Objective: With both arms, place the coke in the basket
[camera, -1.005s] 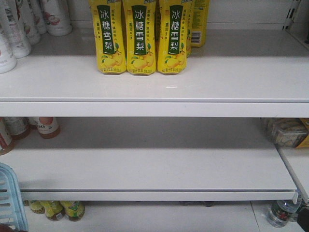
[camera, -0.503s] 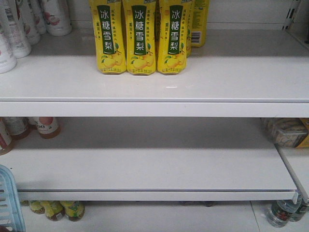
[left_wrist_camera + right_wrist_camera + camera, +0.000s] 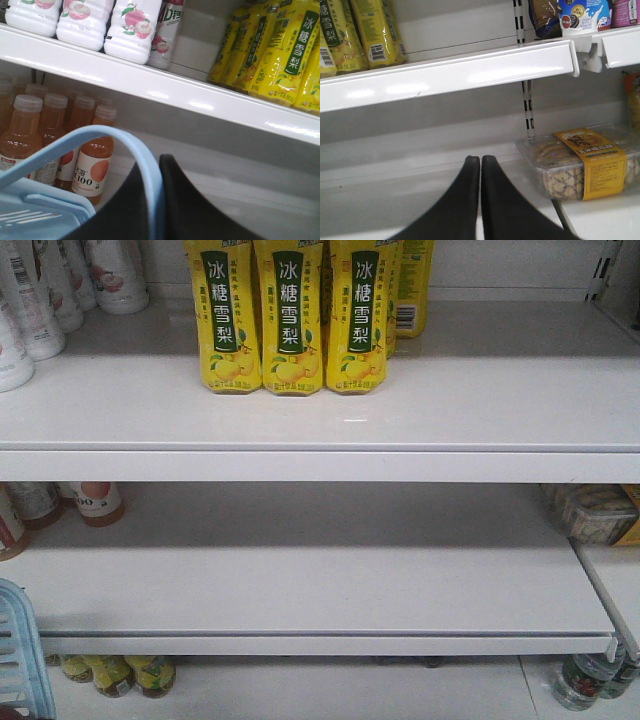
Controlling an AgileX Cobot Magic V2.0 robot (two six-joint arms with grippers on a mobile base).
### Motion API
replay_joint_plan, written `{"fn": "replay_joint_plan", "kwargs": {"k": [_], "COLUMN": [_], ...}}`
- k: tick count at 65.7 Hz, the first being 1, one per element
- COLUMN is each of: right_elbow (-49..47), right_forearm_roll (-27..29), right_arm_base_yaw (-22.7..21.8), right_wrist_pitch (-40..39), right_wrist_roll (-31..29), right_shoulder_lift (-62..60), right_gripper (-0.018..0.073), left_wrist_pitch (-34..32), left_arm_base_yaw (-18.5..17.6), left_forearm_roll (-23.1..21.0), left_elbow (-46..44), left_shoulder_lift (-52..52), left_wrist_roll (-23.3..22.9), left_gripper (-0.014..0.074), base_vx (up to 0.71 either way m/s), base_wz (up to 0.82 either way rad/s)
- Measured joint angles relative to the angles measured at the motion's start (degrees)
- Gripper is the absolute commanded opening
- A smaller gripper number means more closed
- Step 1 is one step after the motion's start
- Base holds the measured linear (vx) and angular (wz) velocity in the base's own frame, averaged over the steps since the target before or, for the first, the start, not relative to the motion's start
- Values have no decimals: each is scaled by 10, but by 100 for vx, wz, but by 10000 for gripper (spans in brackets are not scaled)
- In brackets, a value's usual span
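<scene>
In the front view we see the basket (image 3: 22, 650) only as a light blue corner at 8 o'clock, low beside the middle shelf (image 3: 320, 580). Three yellow bottles (image 3: 290, 315) stand on the upper shelf at 12 o'clock. We find no coke in any view.

In the left wrist view, our left gripper (image 3: 156, 172) sits at 6 o'clock, its black fingers closed narrowly about the basket's loop handle (image 3: 110, 137), which arches from 9 o'clock down between them. Orange juice bottles (image 3: 92, 160) stand behind the handle at 8 o'clock, and white peach bottles (image 3: 80, 17) at 11 o'clock.

In the right wrist view, our right gripper (image 3: 480, 162) points up from 6 o'clock, fingers pressed together with nothing between them. A clear biscuit box (image 3: 580, 162) lies at 4 o'clock.
</scene>
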Motion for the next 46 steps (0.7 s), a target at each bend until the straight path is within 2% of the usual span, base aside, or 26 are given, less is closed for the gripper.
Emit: {"fn": "replay_joint_plan", "kwargs": {"k": [46], "right_elbow": [0], "right_forearm_roll": [0], "right_arm_base_yaw": [0], "right_wrist_pitch": [-1], "right_wrist_roll": [0], "right_shoulder_lift": [0], "right_gripper": [-4], "left_wrist_pitch": [0], "left_arm_base_yaw": [0], "left_forearm_roll": [0], "left_elbow": [0], "left_shoulder_lift": [0], "left_wrist_roll": [0], "left_gripper": [-6], "base_vx": [0], "base_wz": [0]}}
